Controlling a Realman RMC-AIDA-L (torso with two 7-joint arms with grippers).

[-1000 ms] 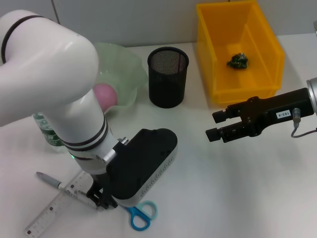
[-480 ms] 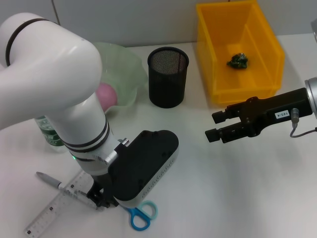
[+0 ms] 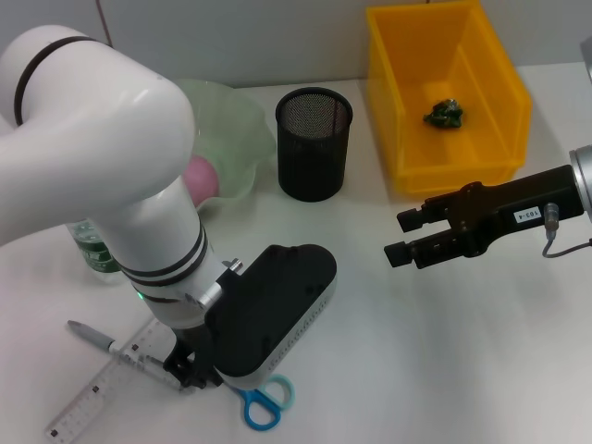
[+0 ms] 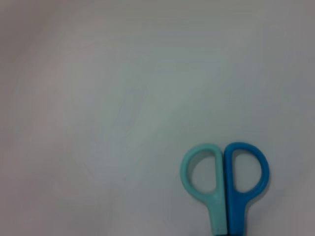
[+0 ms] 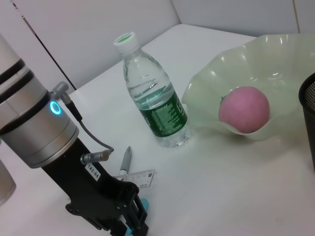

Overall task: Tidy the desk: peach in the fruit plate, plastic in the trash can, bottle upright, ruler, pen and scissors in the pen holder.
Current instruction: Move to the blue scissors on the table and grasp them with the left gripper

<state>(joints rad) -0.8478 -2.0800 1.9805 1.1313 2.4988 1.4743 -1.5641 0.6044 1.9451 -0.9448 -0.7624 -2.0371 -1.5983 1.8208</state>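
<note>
My left gripper (image 3: 190,373) is low over the table at the front left, right at the blade end of the blue and teal scissors (image 3: 264,403). Their closed handles (image 4: 224,179) show at the lower right of the left wrist view; the blades are hidden. From the right wrist view the left gripper (image 5: 132,216) stands over a bit of blue. A clear ruler (image 3: 92,402) and grey pen (image 3: 91,337) lie beside it. The bottle (image 5: 157,105) stands upright. The pink peach (image 3: 200,176) sits in the green fruit plate (image 3: 242,120). Green plastic (image 3: 444,114) lies in the yellow bin (image 3: 490,74). My right gripper (image 3: 400,236) hovers open and empty, right of centre.
The black mesh pen holder (image 3: 314,143) stands at the back centre between plate and bin. The large white left arm (image 3: 102,166) covers part of the plate and the bottle. Bare white table lies between the two grippers.
The left arm has shifted very slightly to the right. The scissors, ruler and pen lie where they were, and the right arm has barely moved.
</note>
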